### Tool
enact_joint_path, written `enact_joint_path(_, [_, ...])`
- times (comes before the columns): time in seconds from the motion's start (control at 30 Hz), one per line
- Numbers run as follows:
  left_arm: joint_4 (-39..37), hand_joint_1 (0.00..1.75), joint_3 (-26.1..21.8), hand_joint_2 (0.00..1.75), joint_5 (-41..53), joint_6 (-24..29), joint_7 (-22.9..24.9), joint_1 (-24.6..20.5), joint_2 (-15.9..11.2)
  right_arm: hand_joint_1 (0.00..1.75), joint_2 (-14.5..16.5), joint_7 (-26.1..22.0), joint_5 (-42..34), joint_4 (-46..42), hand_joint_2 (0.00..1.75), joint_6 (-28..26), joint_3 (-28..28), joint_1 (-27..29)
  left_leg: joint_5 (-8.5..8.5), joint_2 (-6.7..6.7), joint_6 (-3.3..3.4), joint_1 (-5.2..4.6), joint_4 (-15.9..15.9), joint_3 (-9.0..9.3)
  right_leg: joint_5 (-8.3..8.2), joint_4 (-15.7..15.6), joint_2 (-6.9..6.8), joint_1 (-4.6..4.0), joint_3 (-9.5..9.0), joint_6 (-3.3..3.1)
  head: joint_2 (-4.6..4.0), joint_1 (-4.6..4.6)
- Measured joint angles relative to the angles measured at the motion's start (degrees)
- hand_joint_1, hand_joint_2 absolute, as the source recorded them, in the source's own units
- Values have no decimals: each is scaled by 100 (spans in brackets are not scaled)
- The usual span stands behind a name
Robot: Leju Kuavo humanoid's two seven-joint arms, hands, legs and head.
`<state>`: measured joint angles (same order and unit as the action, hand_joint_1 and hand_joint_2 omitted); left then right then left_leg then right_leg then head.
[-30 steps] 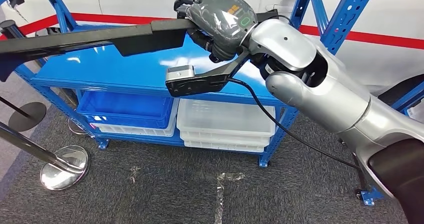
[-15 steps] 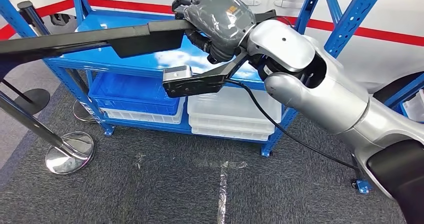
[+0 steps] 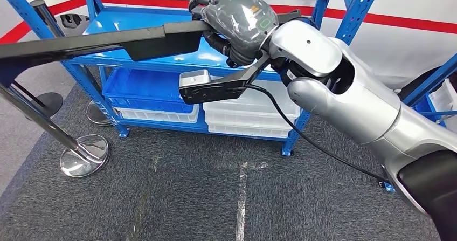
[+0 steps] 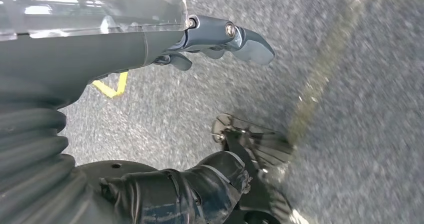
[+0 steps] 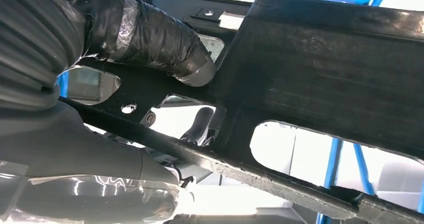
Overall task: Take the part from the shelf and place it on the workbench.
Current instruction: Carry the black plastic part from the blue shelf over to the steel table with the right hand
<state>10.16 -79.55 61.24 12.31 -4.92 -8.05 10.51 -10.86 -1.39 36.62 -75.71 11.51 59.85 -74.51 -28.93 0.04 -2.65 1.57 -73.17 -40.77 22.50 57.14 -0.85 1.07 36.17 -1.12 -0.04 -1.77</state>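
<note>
Part (image 3: 97,42), a long black bar, is clamped in your right hand (image 3: 237,20), above and in front of the blue shelf (image 3: 161,63). Your left hand (image 4: 220,38) hangs with fingers loosely apart, holding nothing.

My head view has swung: the blue metal shelf rack (image 3: 161,63) now sits toward twelve o'clock, higher in frame than a second ago, with more grey carpet showing at six. The chrome round stanchion base (image 3: 84,155) has drifted from eight toward nine o'clock, a little rightward.
</note>
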Motion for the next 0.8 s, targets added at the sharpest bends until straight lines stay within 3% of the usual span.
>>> enact_joint_path(0.03, [0,0,2,175,0,1,0,0,-5,175,1,0,-2,0,175,1,1,3,163,0,-48,32,241,231,-38,52,0,31,95,42,0,-3])
enact_joint_path(0.07, [-1,0,5,175,0,1,1,-4,-5,175,2,0,-4,-1,175,1,2,2,201,-3,-105,48,592,514,-69,109,2,47,189,87,0,-13])
enact_joint_path(0.13, [-4,0,13,175,3,4,6,-12,-1,175,7,0,-11,-1,175,-1,2,-3,45,-28,-97,49,1211,919,-132,205,5,41,316,167,0,-25])
enact_joint_path(0.17, [-7,0,16,175,5,8,9,-15,2,175,9,0,-15,0,175,-1,2,-5,-47,-41,-55,36,1350,985,-176,224,7,24,351,199,1,-28])
enact_joint_path(0.23, [-9,0,21,175,9,13,17,-10,-1,175,8,0,-23,7,175,-1,4,9,-7,-41,82,33,1361,908,-250,217,14,21,392,250,1,-15])
enact_joint_path(0.27, [-9,0,22,175,9,15,22,-8,-2,175,6,0,-27,13,175,0,7,18,43,-34,144,30,1354,855,-183,261,19,32,433,267,1,-4])
enact_joint_path(0.3, [-9,0,23,175,9,16,28,-4,-3,175,4,0,-30,18,175,-1,9,28,100,-26,207,24,1356,797,-13,391,25,42,493,279,1,5])
enact_joint_path(0.37, [-9,0,24,175,9,16,36,-2,-5,175,3,-3,-38,25,175,-4,10,36,213,-18,314,-3,1357,672,558,996,40,31,663,280,0,23])
enact_joint_path(0.4, [-9,0,25,175,9,15,39,-1,-5,175,3,-5,-42,27,175,-7,12,41,267,-20,349,-25,1356,607,800,1381,47,15,738,267,0,25])
enact_joint_path(0.43, [-9,0,25,175,9,15,40,-2,-6,175,3,-6,-44,31,175,-8,15,48,317,-24,373,-51,1354,544,931,1692,55,-9,772,244,0,28])
enact_joint_path(0.47, [-9,0,26,175,9,15,43,-2,-6,175,3,-7,-45,37,175,-8,20,57,366,-30,388,-83,1352,481,928,1841,62,-39,731,201,0,27])
enact_joint_path(0.5, [-9,0,26,175,9,16,47,-1,-6,175,3,-7,-45,43,175,-9,27,65,411,-37,396,-117,1350,424,825,1793,67,-74,600,139,0,27])
enact_joint_path(0.57, [-9,0,27,175,9,17,52,-3,-2,175,6,-9,-47,52,175,-13,36,68,493,-46,405,-172,1351,337,581,1180,75,-184,108,-53,0,25])
enact_joint_path(0.6, [-11,0,27,175,9,16,54,-4,11,175,17,-10,-48,55,175,-17,37,65,533,-44,398,-194,1354,303,555,782,73,-237,-163,-162,0,13])
enact_joint_path(0.63, [-14,0,27,175,8,17,55,-5,18,175,27,-11,-50,58,175,-21,37,58,578,-40,384,-190,1369,279,556,458,69,-282,-359,-230,0,6])
enact_joint_path(0.67, [-16,0,27,175,8,18,56,-4,24,175,37,-13,-53,63,175,-25,37,50,628,-33,361,-171,1393,264,564,245,69,-315,-465,-274,1,2])
enact_joint_path(0.73, [-17,0,27,175,8,24,59,-5,16,175,45,-21,-58,79,175,-28,37,40,741,-33,303,-143,1482,250,440,58,68,-327,-484,-273,1,22])
enact_joint_path(0.8, [-17,0,27,175,10,29,61,-10,8,175,51,-37,-62,93,175,-28,41,43,629,-44,241,-156,1456,196,258,-110,47,-278,-467,-260,1,43])
